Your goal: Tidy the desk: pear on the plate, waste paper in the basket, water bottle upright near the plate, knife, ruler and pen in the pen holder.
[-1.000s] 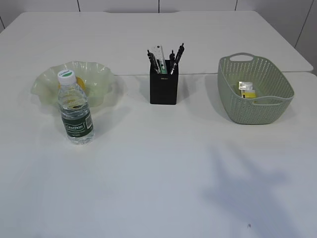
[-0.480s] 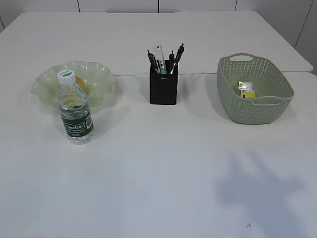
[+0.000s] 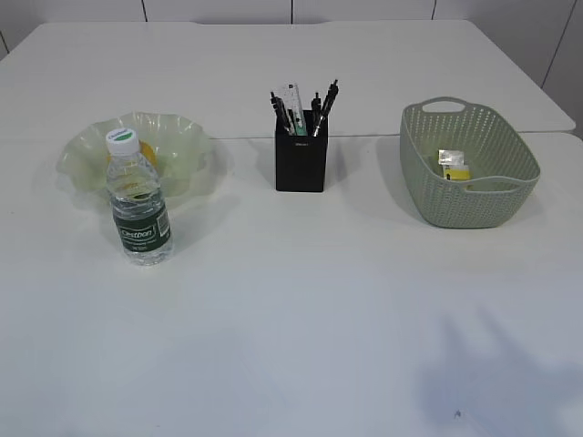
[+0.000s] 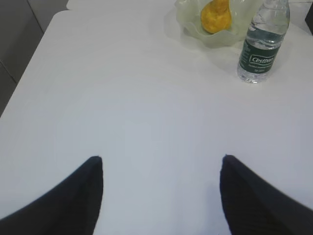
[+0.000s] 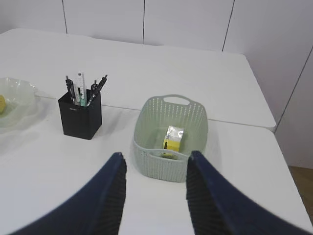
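The left gripper [image 4: 161,196] hangs above bare counter [image 3: 301,309] with its two dark fingers [image 4: 73,196] spread wide and nothing between them. Far beyond it, in its wrist view, the water bottle [image 4: 261,44] stands upright, and just behind it lies the plate [image 4: 195,19] with the pear [image 4: 216,14] in it.

The right gripper [image 5: 154,196] also hangs over the counter, its fingers [image 5: 105,200] parted about halfway and holding nothing. In its wrist view the near rim of the basket [image 5: 146,132] lies just past the fingertips, and the waste paper [image 5: 172,138] rests on the basket floor. To the left of the basket stands the pen holder [image 5: 80,116].

Neither gripper shows in the exterior view; only a faint shadow falls on the near right part of the counter. There the water bottle [image 3: 138,200] stands upright at the left, white cap on top, dark green label facing the camera, right in front of the plate [image 3: 187,146] and close to its near rim. The pear [image 3: 148,157] shows as a yellow patch behind the bottle's neck. In the middle, further back, the pen holder [image 3: 301,164] is well apart from both neighbours, with the ruler [image 3: 293,102] and several dark pens [image 3: 326,105] sticking up out of it; the knife cannot be made out among them. At the right sits the basket [image 3: 428,182], with the waste paper [image 3: 453,164] inside it, towards its middle.
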### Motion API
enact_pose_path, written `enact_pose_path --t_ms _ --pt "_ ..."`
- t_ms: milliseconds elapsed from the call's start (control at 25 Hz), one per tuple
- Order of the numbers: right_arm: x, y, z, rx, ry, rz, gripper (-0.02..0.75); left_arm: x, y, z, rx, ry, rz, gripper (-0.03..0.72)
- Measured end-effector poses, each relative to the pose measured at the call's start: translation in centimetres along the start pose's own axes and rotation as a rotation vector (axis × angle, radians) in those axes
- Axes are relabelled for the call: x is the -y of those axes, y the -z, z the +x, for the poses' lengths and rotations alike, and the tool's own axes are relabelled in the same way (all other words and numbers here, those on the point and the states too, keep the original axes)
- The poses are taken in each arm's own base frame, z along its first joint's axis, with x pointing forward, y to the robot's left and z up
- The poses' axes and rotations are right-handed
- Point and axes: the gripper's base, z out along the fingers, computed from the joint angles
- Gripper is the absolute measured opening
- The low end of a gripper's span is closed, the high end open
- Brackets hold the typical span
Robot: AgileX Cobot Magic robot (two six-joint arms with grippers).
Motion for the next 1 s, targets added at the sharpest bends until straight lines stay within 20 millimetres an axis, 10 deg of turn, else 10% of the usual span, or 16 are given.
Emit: enact_pose_path --t_ms 1000 --pt "-0.4 8.0 5.8 -0.22 -0.077 -0.037 0.311 0.0 0.0 0.0 0.0 0.0 0.0 0.527"
